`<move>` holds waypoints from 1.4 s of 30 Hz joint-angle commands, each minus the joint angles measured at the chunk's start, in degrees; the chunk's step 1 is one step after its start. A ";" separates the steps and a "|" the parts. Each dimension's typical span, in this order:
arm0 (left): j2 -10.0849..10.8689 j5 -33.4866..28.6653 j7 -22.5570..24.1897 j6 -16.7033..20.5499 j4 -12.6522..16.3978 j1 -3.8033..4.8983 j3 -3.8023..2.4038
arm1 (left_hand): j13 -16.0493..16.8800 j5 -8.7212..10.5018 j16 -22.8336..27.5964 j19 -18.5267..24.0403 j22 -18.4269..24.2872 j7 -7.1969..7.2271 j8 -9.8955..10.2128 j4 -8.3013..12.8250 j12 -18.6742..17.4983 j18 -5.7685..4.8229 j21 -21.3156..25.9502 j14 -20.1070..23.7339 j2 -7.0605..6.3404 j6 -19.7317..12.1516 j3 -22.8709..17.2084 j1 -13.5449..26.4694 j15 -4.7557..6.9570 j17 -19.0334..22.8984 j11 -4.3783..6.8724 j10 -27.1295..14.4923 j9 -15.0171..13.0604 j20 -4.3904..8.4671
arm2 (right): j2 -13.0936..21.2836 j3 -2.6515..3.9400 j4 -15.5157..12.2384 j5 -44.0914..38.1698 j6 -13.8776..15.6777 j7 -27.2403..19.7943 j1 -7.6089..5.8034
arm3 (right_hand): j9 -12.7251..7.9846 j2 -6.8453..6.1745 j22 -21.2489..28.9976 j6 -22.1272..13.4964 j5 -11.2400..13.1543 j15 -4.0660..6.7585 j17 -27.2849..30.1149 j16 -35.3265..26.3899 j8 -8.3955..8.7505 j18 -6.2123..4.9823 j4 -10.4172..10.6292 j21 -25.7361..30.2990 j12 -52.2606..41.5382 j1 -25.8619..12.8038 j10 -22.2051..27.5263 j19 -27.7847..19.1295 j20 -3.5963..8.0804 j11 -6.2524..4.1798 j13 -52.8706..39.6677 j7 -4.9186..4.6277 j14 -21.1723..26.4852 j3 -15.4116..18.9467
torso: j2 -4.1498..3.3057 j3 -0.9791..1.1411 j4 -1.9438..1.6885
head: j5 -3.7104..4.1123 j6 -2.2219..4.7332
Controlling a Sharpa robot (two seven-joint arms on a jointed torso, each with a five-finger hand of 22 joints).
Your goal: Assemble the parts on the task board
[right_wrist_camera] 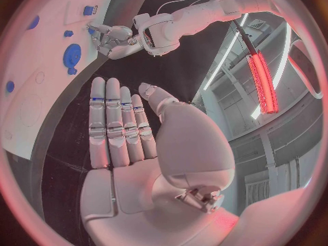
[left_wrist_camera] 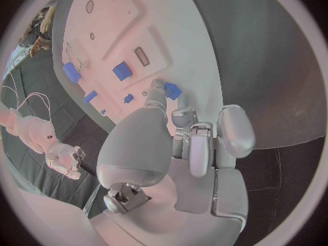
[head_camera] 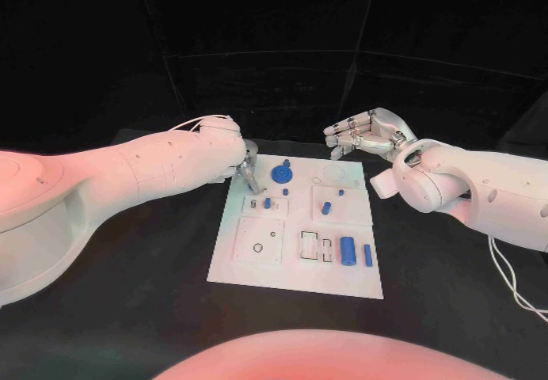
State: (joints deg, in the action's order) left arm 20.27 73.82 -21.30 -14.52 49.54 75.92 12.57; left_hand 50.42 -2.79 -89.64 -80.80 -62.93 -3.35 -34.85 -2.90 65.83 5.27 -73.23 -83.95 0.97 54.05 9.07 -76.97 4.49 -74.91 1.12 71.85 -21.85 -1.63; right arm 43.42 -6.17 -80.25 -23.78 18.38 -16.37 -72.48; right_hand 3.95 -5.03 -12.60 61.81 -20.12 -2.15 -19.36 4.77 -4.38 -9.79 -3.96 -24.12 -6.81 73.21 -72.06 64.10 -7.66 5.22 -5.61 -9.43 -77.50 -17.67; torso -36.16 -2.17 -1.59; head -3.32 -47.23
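Blue part (left_wrist_camera: 172, 90) lies flat at left hand's (head_camera: 245, 165) fingertip (left_wrist_camera: 158, 86), unheld; its direction unclear; right hand (head_camera: 366, 131) open, empty.

The table (head_camera: 137, 317) and the task board (head_camera: 299, 226) are looked down on from the head camera, set above and behind both arms, with the board seen whole at middle distance. From behind the left robot hand (left_wrist_camera: 185, 142), the left wrist view is turned close onto the board's edge; from behind the right robot hand (right_wrist_camera: 130, 147), the right wrist view is held farther off. The board and the left robot hand are shared by all three views.
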 commanded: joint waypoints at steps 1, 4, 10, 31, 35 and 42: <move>0.12 0.35 0.47 -0.30 0.13 -0.05 0.10 | 0.02 0.11 -0.36 0.30 -0.10 0.44 -0.16 1.03 -0.36 -0.01 0.15 -6.05 2.14 -0.17 -1.25 -2.67 0.18 -15.09 0.17 -0.41 0.04 0.07 | -0.01 0.04 -0.09 -0.04 -0.40 -0.44 -0.12 | -0.01 0.34 0.07 -0.16 -0.25 0.16 0.06 -0.31 0.31 -0.70 0.06 0.23 0.19 -0.38 -0.26 0.38 -0.12 0.17 0.07 -0.26 -0.39 -0.15 | 0.01 -0.04 0.02 | -0.07 0.00; 0.23 0.35 0.74 -0.20 0.32 -0.05 0.11 | -0.08 0.10 -0.36 0.28 -0.17 0.59 0.13 1.79 -0.54 -0.01 0.13 -6.05 3.77 -0.25 -2.51 -4.32 0.30 -15.09 0.32 -0.55 0.23 0.15 | 0.04 0.04 -0.11 -0.04 -0.39 -0.44 -0.12 | -0.01 0.34 0.07 -0.16 -0.25 0.16 0.06 -0.31 0.31 -0.70 0.06 0.23 0.19 -0.38 -0.26 0.38 -0.12 0.17 0.07 -0.26 -0.39 -0.15 | 0.01 -0.04 0.03 | -0.08 -0.02; 0.48 0.35 1.35 0.20 0.64 -0.05 0.12 | -0.58 0.09 -0.36 0.33 -0.09 0.70 1.06 2.65 -1.12 0.01 0.22 -6.05 6.38 -0.68 -4.64 -6.19 0.41 -15.09 0.42 -1.00 0.80 0.28 | 0.09 0.04 -0.15 -0.04 -0.41 -0.44 -0.12 | -0.01 0.40 0.11 -0.16 -0.29 0.16 0.08 -0.34 0.30 -0.70 0.09 0.27 0.18 -0.37 -0.26 0.42 -0.12 0.17 0.09 -0.26 -0.41 -0.20 | 0.03 -0.03 0.00 | -0.09 -0.01; 2.19 0.30 3.02 -1.44 2.74 0.07 0.09 | -4.67 0.08 -0.36 0.65 0.14 -0.55 3.86 1.95 -4.67 -0.02 0.56 -6.05 10.91 -2.59 -10.88 -4.98 -0.37 -15.09 -0.60 -3.27 2.49 -0.19 | 0.21 0.04 -0.16 -0.04 -0.57 -0.49 -0.12 | -0.02 0.50 0.39 -0.25 -0.60 0.09 0.17 -0.50 0.33 -0.67 0.63 0.65 0.20 -0.99 -0.19 0.61 -0.19 0.24 0.24 -0.30 -0.50 -0.20 | 0.04 -0.01 0.01 | -0.18 0.23; 2.40 0.28 3.23 -1.85 3.01 0.13 0.08 | -4.98 0.07 -0.36 0.74 0.11 -0.76 4.30 2.02 -4.99 0.02 0.60 -6.05 10.17 -2.50 -13.52 -4.01 -0.58 -15.09 -0.82 -3.42 2.85 -0.44 | 0.23 0.04 -0.19 -0.04 -0.65 -0.49 -0.12 | -0.02 0.50 0.39 -0.25 -0.60 0.09 0.17 -0.50 0.33 -0.67 0.63 0.65 0.20 -0.99 -0.19 0.61 -0.19 0.24 0.24 -0.30 -0.50 -0.20 | 0.02 -0.01 0.03 | -0.19 0.32; 2.65 0.26 3.44 -2.40 3.24 0.18 0.08 | -5.61 0.13 -0.36 0.82 -0.07 -0.99 4.92 1.99 -5.55 0.02 0.59 -6.05 8.48 -2.60 -19.26 -2.13 -0.77 -15.09 -1.21 -3.86 3.33 -0.75 | 0.23 0.04 -0.17 -0.04 -0.74 -0.49 -0.12 | -0.03 0.47 0.50 -0.31 -0.75 0.07 0.21 -0.57 0.35 -0.67 0.79 0.81 0.21 -1.19 -0.15 0.65 -0.22 0.25 0.30 -0.32 -0.51 -0.18 | 0.01 -0.04 -0.02 | -0.19 0.36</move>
State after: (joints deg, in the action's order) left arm 22.80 73.84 -18.64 -14.69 52.74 76.50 12.41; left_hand 44.82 -2.37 -89.65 -79.98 -62.92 -4.29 -30.04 -7.98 60.47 5.28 -72.79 -83.95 5.88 51.46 -2.99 -76.00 4.07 -74.91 -0.01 68.26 -18.51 -2.04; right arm 43.64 -6.17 -80.33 -23.78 18.19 -16.38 -72.48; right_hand 3.95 -4.49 -12.18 61.67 -20.64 -2.14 -19.22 4.52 -4.38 -9.79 -3.48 -23.67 -6.81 72.68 -72.06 64.32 -7.88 5.22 -5.37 -9.57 -77.50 -17.84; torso -36.12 -2.18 -1.59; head -3.51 -46.89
